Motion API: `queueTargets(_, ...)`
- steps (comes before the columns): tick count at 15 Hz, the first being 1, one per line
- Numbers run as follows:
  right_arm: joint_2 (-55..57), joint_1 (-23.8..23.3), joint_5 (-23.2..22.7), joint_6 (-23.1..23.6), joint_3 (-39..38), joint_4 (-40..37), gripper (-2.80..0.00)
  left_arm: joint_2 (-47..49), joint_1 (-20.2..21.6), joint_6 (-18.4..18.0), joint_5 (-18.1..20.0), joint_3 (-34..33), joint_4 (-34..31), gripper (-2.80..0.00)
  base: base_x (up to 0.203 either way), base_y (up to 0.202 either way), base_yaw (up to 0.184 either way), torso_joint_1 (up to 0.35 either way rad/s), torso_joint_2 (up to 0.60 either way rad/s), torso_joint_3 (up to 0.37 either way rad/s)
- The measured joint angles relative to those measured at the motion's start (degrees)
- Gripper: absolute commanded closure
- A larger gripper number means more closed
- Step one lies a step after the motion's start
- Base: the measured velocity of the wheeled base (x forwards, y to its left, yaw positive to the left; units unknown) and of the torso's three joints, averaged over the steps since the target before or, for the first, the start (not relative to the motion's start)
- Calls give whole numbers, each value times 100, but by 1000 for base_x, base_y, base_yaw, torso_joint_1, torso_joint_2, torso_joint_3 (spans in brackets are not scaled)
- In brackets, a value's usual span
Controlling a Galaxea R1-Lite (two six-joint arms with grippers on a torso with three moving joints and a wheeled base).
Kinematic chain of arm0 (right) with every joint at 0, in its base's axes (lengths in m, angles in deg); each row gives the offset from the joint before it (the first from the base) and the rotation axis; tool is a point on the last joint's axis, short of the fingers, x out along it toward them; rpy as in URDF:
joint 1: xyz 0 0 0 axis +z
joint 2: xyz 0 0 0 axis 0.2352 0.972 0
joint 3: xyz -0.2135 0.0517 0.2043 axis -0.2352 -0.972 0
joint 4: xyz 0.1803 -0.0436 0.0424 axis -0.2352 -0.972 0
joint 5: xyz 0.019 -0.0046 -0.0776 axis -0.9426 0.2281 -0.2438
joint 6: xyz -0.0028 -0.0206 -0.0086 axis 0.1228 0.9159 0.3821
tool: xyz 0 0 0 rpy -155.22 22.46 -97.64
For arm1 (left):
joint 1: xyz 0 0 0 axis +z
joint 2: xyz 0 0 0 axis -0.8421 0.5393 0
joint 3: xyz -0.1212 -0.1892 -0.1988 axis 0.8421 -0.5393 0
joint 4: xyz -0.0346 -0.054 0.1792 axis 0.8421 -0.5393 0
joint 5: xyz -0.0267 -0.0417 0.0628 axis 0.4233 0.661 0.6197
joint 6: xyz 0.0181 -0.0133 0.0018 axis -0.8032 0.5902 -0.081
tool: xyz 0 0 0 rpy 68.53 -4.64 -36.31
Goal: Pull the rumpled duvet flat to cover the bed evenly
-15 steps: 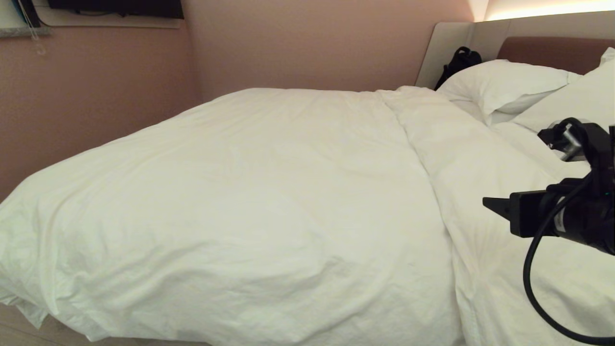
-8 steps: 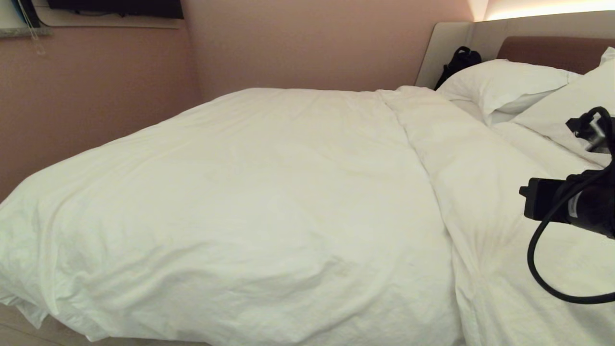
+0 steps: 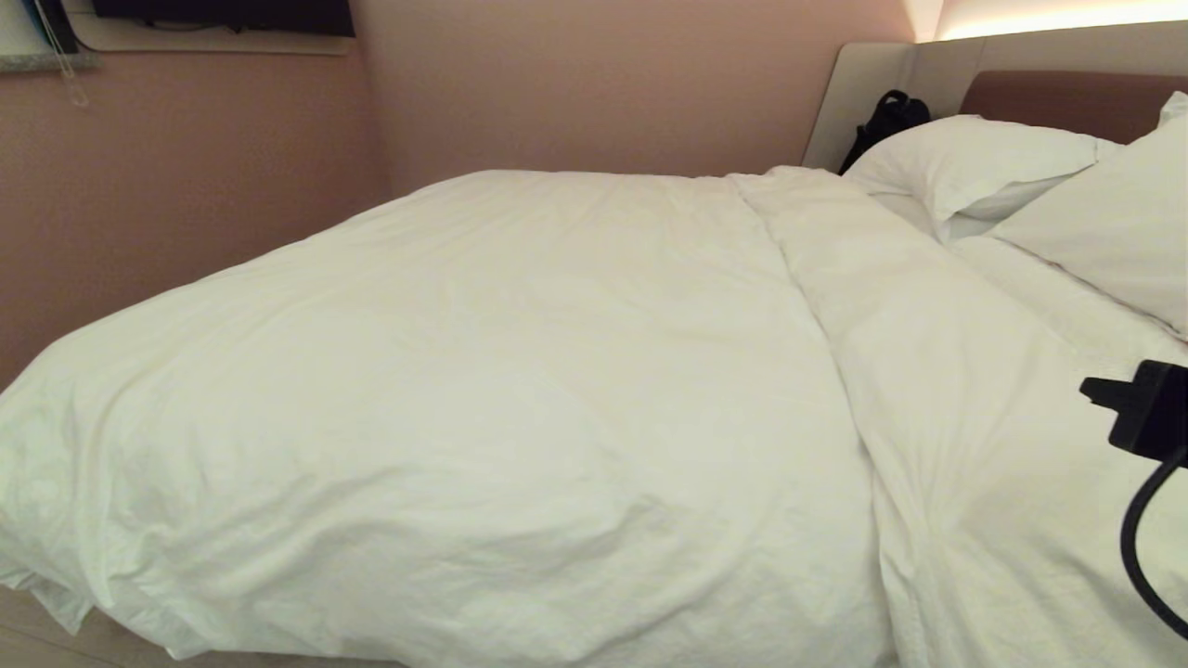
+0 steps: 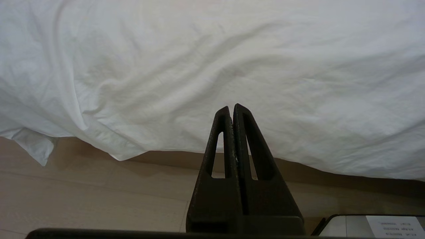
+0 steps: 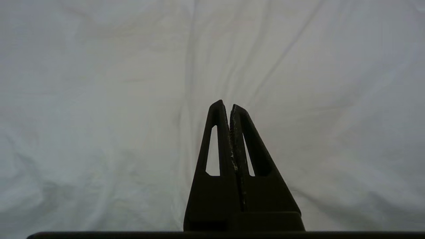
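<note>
From my station I see the duvet spread over nearly the whole bed, lying puffy and finely wrinkled from the foot end up to a long fold that runs across the bed just short of the pillows. Its near edge hangs over the side of the bed, and in the left wrist view that hem droops close to the pale wood floor, with one corner sagging lower than the rest. Two plump white pillows sit at the head end, against the beige and brown headboard, and a black bag stands by the headboard behind the far pillow. The pink wall runs along the far side of the bed. My right hand is above the duvet on the pillow side of that fold, at the edge of the head view, its fingers pressed together with no cloth between them; white fabric fills the view beyond its tips, apart from them as far as I can tell. My left hand is parked low beside the bed, fingers pressed together and empty, pointing at the hanging edge of the duvet without touching it.
</note>
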Motion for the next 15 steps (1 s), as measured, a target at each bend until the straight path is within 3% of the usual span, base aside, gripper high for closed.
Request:
queueTargets(5,-1150,4,14,2,-657,-3,0,0,0,0,0,0,0,0,0,0,0,0,0,0)
queueTargets(10,-2157,-5,121,78,-769,-18,0,0,0,2,1,1,0,0,0,0,0,0,0,0)
queueTargets(15,-3296,15,-103,570,-844,-57,0,0,0,1,2,1,0,0,0,0,0,0,0,0)
